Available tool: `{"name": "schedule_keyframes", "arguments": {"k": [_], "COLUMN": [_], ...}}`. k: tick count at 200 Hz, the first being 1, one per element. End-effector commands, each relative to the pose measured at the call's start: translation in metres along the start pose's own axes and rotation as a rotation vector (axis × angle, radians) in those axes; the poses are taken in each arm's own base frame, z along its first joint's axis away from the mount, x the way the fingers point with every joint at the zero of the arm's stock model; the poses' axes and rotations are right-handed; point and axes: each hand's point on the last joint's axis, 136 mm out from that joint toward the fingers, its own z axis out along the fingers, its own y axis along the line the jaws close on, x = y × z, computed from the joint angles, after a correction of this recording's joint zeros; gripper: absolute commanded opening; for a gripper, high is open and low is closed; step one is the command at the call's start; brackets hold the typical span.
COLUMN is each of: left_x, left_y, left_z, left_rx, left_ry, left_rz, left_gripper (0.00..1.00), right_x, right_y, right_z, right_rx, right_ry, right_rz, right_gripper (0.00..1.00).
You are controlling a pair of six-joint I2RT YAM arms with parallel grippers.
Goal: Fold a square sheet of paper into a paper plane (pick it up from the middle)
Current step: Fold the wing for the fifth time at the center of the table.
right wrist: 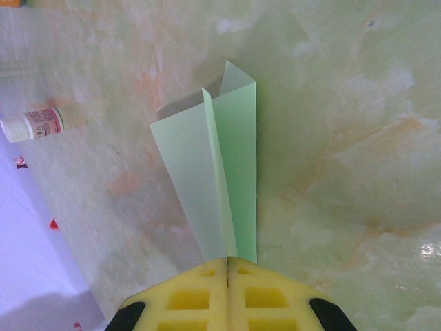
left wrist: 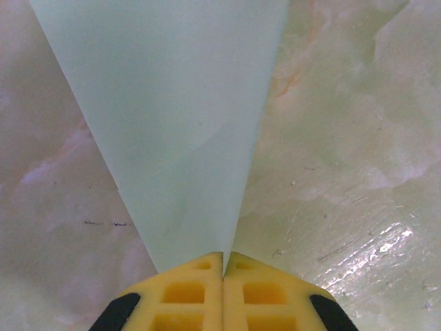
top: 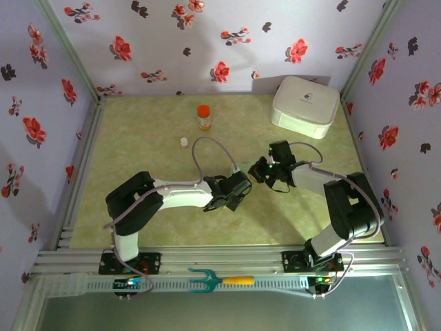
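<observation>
Closest to me, well in front of the white box (top: 305, 105) and off to its left, a teal fork-shaped tool (top: 210, 280) with a yellow handle lies on the metal rail. Nobody needs it right now, I think.

Further in, nearer the white box but well apart from it, the two arms meet nose to nose over the surface (top: 138, 138). The left arm's fingers (left wrist: 207, 272) are clenched on one end of the paper plane (left wrist: 172, 124). The right arm's fingers (right wrist: 207, 274) are clenched on the same end. The paper plane hangs from them, just above the surface. I think they pinch that end so the thin paper cannot slip or flop while a fold is pressed.

The paper is pale green, smooth and very thin. It is long and narrow, with sharp creases and one flap standing up a little. The finger pads are yellow and look soft, with square holes. The surface is shiny, like green marble.

Left of the white box and a bit nearer than it stands a tiny white bottle (top: 184, 143). An orange bottle (top: 203, 116) stands level with the box. The box itself is round-cornered, at the back by the flowery wall.
</observation>
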Motion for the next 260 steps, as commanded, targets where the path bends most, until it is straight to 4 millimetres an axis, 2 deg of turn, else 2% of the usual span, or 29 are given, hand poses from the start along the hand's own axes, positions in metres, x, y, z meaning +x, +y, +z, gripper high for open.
{"name": "schedule_keyframes", "arguments": {"k": [1,37,85,117,165,196,223,260], "left_x": [-0.008,-0.007,-0.001,0.004,0.006,0.007,0.005,0.000], "left_y": [0.005,0.005,0.002,0.001,0.000,0.003,-0.004,-0.010], "left_z": [-0.008,-0.006,0.000,0.006,0.010,0.011,0.010,0.009], "left_rx": [-0.013,0.003,0.066,0.091,0.151,0.199,0.330,0.486], "left_ry": [-0.022,-0.025,-0.004,0.017,0.023,0.016,0.005,-0.009], "left_rz": [-0.013,-0.042,-0.094,-0.121,-0.173,-0.219,-0.271,-0.350], "left_gripper": [0.03,0.01,0.01,0.00,0.00,0.00,0.00,0.00], "right_x": [0.002,-0.002,-0.006,-0.007,-0.003,0.000,0.007,0.018], "right_y": [0.002,0.000,0.002,0.001,-0.001,-0.002,-0.004,0.000], "right_z": [-0.004,-0.013,-0.026,-0.030,-0.026,-0.024,-0.020,-0.015], "right_rx": [-0.012,0.022,0.036,0.042,0.027,0.009,0.000,-0.056], "right_ry": [0.002,-0.034,-0.082,-0.098,-0.085,-0.117,-0.109,-0.055], "right_rz": [-0.001,-0.031,-0.060,-0.068,-0.070,-0.150,-0.231,-0.253], "right_gripper": [0.12,0.31,0.36,0.36,0.36,0.34,0.30,0.27]}}
